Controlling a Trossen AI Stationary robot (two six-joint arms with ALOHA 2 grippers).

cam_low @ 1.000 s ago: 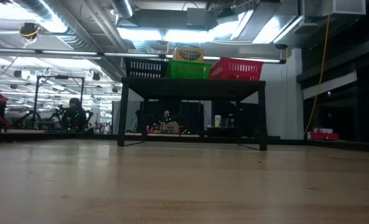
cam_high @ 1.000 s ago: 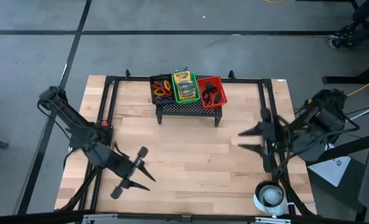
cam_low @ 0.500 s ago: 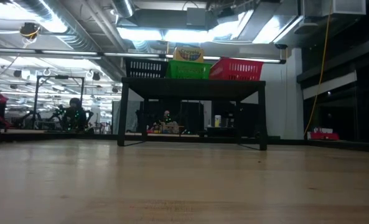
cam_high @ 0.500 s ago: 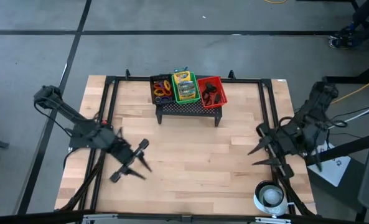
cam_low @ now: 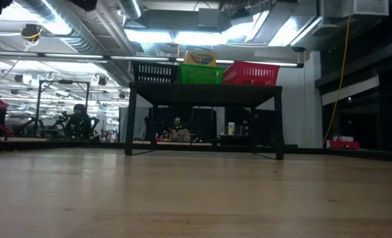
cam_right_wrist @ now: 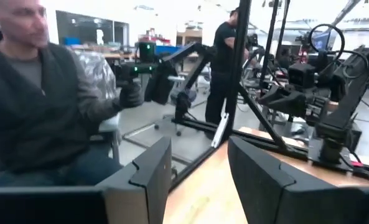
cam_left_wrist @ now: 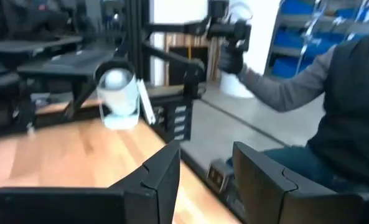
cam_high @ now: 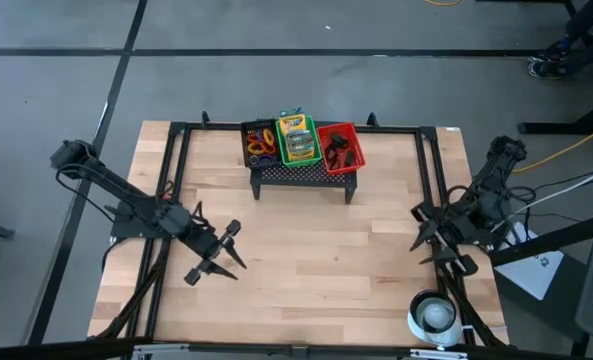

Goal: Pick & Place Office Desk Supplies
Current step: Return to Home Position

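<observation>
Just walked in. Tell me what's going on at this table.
Nothing is being handled right now. The left tool and the right tool are both open and empty, over bare wood on either side of the table. The supplies look sorted: coloured rings in a black bin, a crayon box in a green bin and black clips in a red bin, all side by side on the mesh stand at the far edge. A white roll sits at the near right corner.
</observation>
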